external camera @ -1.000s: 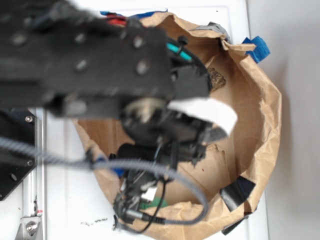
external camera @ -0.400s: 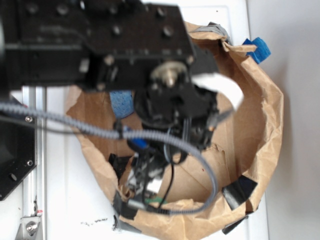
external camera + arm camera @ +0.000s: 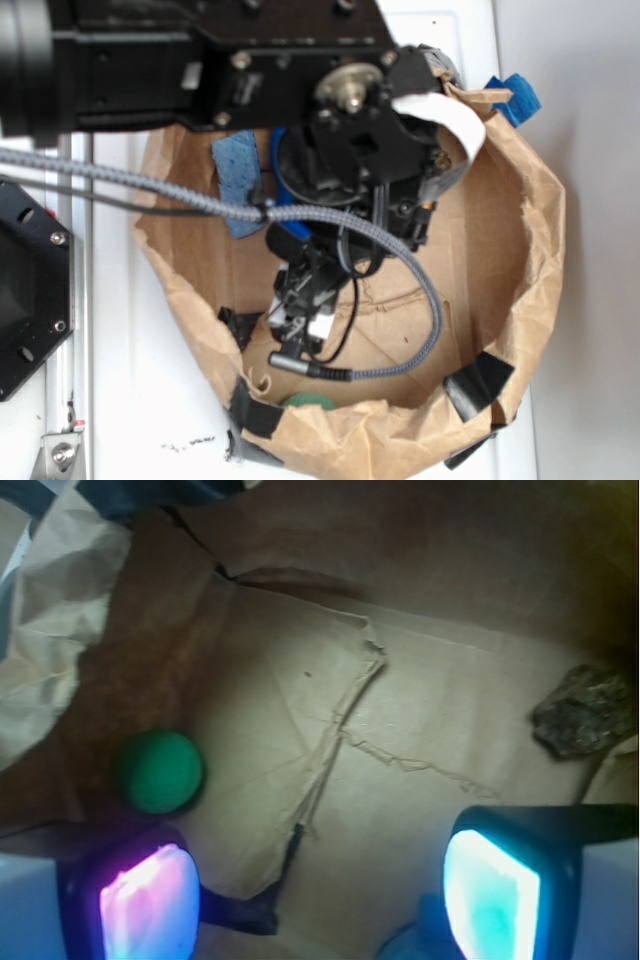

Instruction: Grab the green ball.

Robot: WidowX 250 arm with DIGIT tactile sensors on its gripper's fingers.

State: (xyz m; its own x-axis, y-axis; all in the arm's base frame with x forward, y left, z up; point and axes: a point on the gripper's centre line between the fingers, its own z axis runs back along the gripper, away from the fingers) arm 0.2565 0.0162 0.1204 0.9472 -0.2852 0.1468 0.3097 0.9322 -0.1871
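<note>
The green ball lies on the brown paper floor of the bag, against its left wall in the wrist view. From outside, the green ball peeks over the bag's near rim. My gripper is open, its glowing pads wide apart with bare paper between them. The ball sits just above the pink left pad, outside the gap. In the exterior view my gripper hangs inside the bag, a little above the ball.
The brown paper bag rings the work area with crumpled walls and black tape patches. A blue sponge leans at its far left, the sponge's edge shows by the right pad, and a dark rough lump lies right.
The arm has pulled back toward the top of the view, uncovering the blue sponge and the bag's floor. The green ball now shows at the near rim.
</note>
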